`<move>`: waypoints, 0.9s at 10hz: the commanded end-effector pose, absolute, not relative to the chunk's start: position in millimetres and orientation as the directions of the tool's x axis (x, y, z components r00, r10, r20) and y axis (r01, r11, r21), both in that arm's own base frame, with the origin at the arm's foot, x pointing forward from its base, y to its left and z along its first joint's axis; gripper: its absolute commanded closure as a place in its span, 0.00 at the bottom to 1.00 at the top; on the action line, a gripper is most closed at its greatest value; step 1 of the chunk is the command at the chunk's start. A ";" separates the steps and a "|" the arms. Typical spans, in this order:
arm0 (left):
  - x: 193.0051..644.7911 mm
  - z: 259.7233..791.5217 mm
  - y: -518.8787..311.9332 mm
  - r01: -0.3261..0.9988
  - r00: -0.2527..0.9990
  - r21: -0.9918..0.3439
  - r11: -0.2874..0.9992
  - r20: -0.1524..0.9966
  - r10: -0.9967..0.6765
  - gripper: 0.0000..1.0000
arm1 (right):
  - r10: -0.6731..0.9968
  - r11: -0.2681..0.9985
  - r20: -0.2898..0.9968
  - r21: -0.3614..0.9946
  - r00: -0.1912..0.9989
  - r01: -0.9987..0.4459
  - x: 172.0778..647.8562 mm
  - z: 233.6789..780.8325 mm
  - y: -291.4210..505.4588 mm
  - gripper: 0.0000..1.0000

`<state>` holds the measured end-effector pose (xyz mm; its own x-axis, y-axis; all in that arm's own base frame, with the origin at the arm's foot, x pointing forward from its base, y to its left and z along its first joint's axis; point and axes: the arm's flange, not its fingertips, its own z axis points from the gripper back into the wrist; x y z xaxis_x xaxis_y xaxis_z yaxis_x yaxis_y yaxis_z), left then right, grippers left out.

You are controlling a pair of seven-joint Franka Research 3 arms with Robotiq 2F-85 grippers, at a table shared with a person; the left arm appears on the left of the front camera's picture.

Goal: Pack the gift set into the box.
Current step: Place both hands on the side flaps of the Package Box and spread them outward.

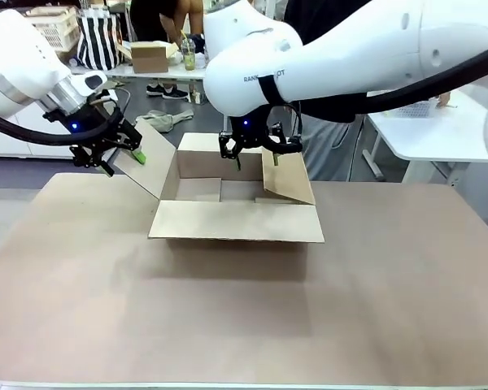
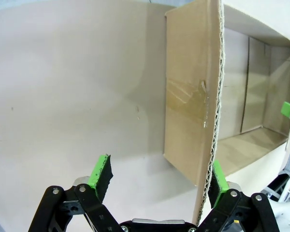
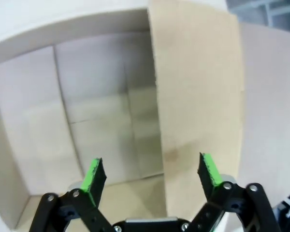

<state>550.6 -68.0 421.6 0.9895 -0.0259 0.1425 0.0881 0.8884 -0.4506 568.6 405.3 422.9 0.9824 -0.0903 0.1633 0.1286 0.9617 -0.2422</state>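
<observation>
One box (image 1: 236, 221), three flaps spread open and the right one leaning inward, stands mid-table (image 1: 228, 325) with two grippers at it. The left gripper (image 1: 124, 160) sits at the box's left flap (image 1: 150, 169), jaws wide astride its edge. The right gripper (image 1: 257, 158) gapes likewise over the right flap (image 1: 291, 180), clasping nothing.

Table (image 1: 228, 325): tan surface, extended across the lower frame. One item was set directly on it: brown cardboard box (image 1: 236, 221), flaps opened outward except the right one, which leans inward, upper centre.
</observation>
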 end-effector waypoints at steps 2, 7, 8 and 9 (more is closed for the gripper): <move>550.1 423.5 -68.9 0.077 0.990 -0.441 0.894 0.140 -0.017 0.00 | -0.065 0.916 0.148 -0.383 0.987 0.118 583.5 415.1 404.7 0.00; 550.1 423.5 -68.9 0.077 0.990 -0.441 0.894 0.140 -0.017 0.00 | -0.191 0.864 0.171 -0.437 0.967 0.248 566.6 425.2 339.9 0.00; 550.1 423.5 -68.9 0.077 0.990 -0.441 0.894 0.140 -0.017 0.00 | -0.198 0.878 0.174 -0.406 0.965 0.253 559.6 434.5 327.8 0.00; 550.1 423.5 -68.9 0.077 0.990 -0.441 0.894 0.140 -0.017 0.00 | -0.206 0.888 0.192 -0.376 0.959 0.266 551.8 444.7 315.5 0.00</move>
<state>550.8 -68.1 421.9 0.9894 -0.0260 0.1431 0.0885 0.8883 -0.4506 574.4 332.1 442.5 0.9716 -0.1762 0.1582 0.2271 0.8824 -0.4120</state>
